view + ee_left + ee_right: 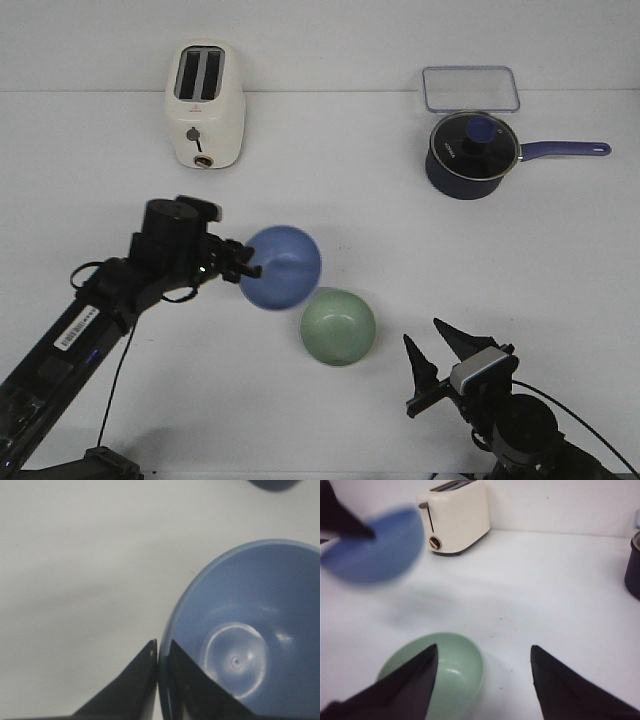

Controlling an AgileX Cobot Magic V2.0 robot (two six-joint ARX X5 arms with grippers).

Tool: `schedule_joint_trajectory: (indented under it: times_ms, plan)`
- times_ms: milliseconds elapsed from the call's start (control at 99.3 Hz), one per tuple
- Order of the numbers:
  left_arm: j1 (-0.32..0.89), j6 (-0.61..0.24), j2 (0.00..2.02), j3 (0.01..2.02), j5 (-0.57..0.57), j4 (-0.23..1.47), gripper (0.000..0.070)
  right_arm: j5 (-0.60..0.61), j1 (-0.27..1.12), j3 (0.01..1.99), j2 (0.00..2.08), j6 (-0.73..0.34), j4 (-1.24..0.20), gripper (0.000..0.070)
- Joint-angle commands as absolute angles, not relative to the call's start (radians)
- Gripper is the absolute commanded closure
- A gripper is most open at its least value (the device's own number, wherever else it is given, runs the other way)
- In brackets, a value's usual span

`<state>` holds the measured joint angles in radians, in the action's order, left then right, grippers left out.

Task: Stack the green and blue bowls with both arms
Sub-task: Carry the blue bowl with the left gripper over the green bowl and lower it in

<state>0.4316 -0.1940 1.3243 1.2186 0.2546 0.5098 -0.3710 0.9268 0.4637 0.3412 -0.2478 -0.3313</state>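
My left gripper (250, 266) is shut on the left rim of the blue bowl (282, 266) and holds it above the table, up and left of the green bowl (338, 325). In the left wrist view the jaws pinch the blue bowl (250, 630) at its rim, one finger inside, one outside (161, 650). The green bowl stands upright and empty on the table. My right gripper (428, 345) is open and empty, just right of the green bowl. In the right wrist view its gripper (484, 656) is spread, the green bowl (455, 672) behind its left finger, the blue bowl (375, 545) blurred.
A cream toaster (204, 103) stands at the back left. A dark navy saucepan (472, 152) with a glass lid sits at the back right, handle pointing right, with a clear lidded box (470, 88) behind it. The table is white.
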Motion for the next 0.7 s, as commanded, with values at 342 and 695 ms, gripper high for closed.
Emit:
schedule_joint_trajectory:
  times_ms: [342, 695]
  plan:
    - [0.739, -0.301, 1.437, 1.074, 0.107, 0.258, 0.0690, -0.375, 0.937, 0.465, 0.348, -0.245, -0.321, 0.0314]
    - [0.764, -0.306, 1.503, 1.074, 0.103, 0.234, 0.0364, -0.374, 0.937, 0.465, 0.348, -0.247, -0.322, 0.0310]
